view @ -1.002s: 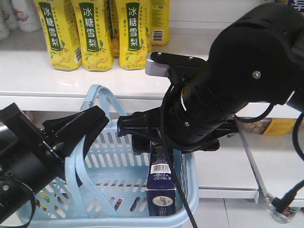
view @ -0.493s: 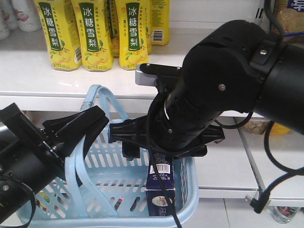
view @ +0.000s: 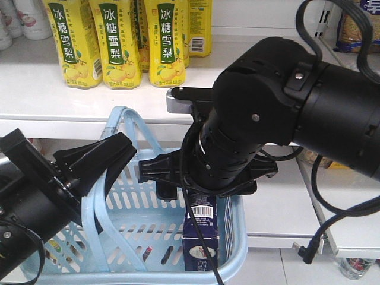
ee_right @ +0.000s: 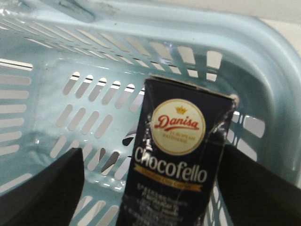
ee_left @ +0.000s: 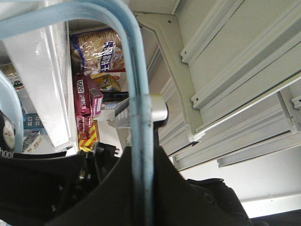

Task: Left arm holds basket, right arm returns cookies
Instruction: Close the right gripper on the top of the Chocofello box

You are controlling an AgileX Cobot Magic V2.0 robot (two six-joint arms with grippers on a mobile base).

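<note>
vs 1 s ago: right arm (view: 267, 113) has swung left and lower over the basket (view: 237, 249), while the Chocofello cookie box (ee_right: 171, 160) hasn't moved and stands upright in the basket corner at front-view lower right. The right gripper (ee_right: 150, 162) is spread wide and straddles the box top, gripping nothing; one finger is clear with basket slots showing in the gap, the other sits at the box edge, contact unclear. The left gripper (view: 95, 157) stays clamped on a hoop handle (ee_left: 138, 94).
</note>
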